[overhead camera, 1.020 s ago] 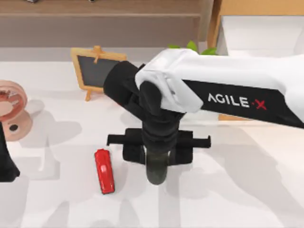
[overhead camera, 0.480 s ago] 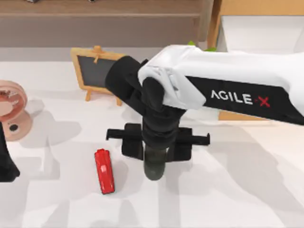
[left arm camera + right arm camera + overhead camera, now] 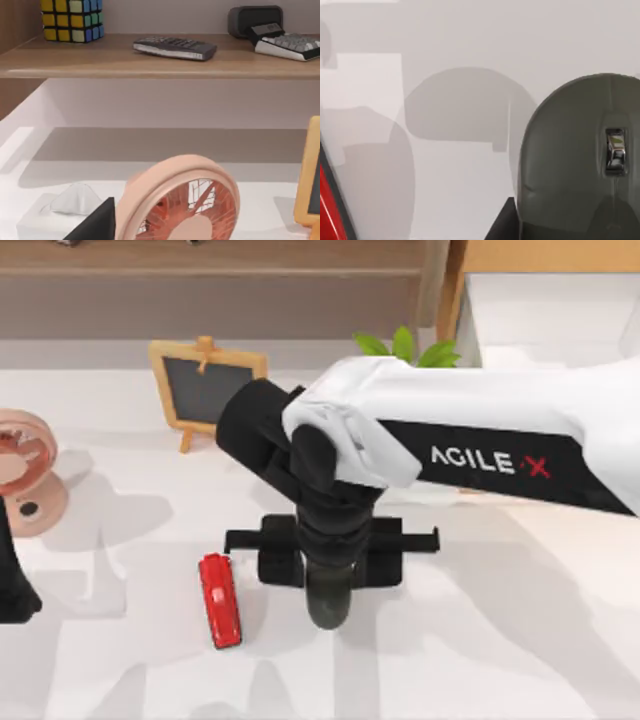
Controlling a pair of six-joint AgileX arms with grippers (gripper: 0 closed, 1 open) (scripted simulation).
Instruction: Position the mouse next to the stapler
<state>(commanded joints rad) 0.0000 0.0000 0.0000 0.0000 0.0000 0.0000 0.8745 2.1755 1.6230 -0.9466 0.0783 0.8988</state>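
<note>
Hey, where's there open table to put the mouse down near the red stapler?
Bare table lies between the stapler and the mouse, which sits under the right claw. More bare table spreads toward the right edge. The back left is crowded by the chalkboard and pink fan.

A small chalkboard (image 3: 207,387) on a wooden easel stands at the table's (image 3: 520,640) rear, a pink fan (image 3: 27,470) at left. A shelf (image 3: 150,62) carries a puzzle cube (image 3: 71,19), calculator (image 3: 175,48) and keyboard (image 3: 289,46).
</note>
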